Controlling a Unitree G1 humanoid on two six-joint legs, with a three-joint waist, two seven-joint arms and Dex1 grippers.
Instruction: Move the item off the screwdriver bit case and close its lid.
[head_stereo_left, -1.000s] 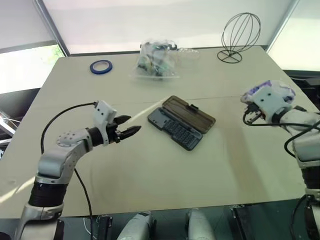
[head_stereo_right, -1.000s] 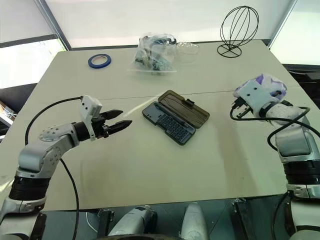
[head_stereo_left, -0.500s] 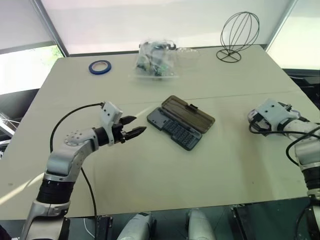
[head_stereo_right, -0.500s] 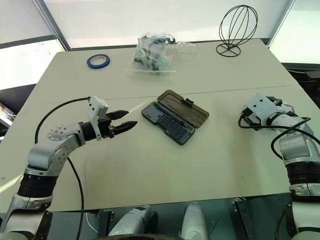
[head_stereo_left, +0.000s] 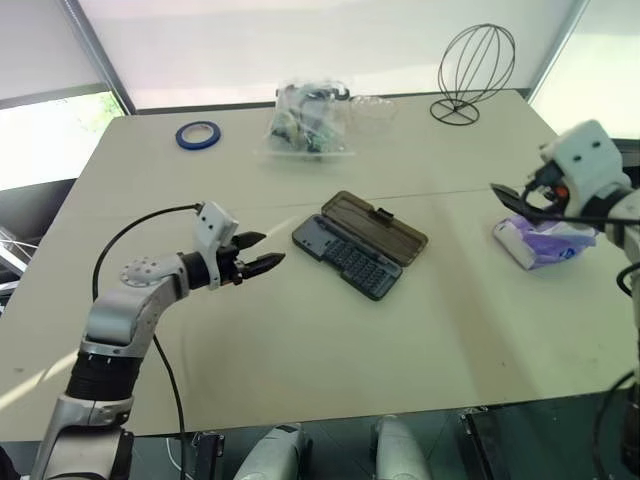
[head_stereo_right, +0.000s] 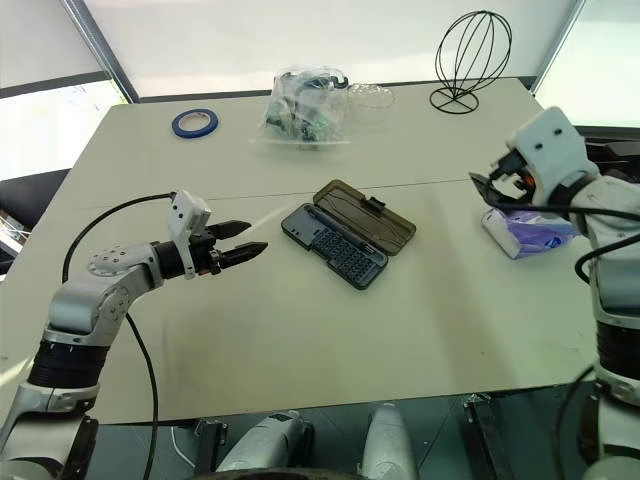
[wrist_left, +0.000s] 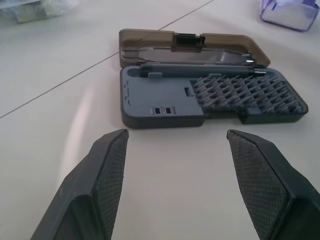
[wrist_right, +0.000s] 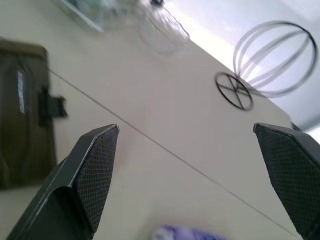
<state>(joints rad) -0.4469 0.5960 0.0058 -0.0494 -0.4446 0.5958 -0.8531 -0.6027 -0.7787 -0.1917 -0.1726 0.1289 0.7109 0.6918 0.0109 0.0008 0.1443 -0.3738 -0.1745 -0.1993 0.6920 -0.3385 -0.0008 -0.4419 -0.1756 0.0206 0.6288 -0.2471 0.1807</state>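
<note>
The screwdriver bit case (head_stereo_left: 345, 258) lies open at the table's middle, its grey base showing rows of bits. Its brown translucent lid (head_stereo_left: 388, 228) lies flat behind the base. The item, a purple-and-white packet (head_stereo_left: 545, 240), rests on the table at the right, well clear of the case. My right gripper (head_stereo_left: 507, 195) hovers open just above and left of the packet, with nothing between its fingers. My left gripper (head_stereo_left: 263, 252) is open and level, pointing at the case's near end (wrist_left: 160, 107) from a short way off.
A blue tape roll (head_stereo_left: 201, 133), a clear bag of small parts (head_stereo_left: 310, 120), a clear dish (head_stereo_left: 375, 105) and a black wire frame (head_stereo_left: 475, 70) stand along the far edge. The table's right edge is close to the packet.
My right gripper lowered with the packet, opened and let it go on the table, then rose above it. The left gripper has barely moved.
</note>
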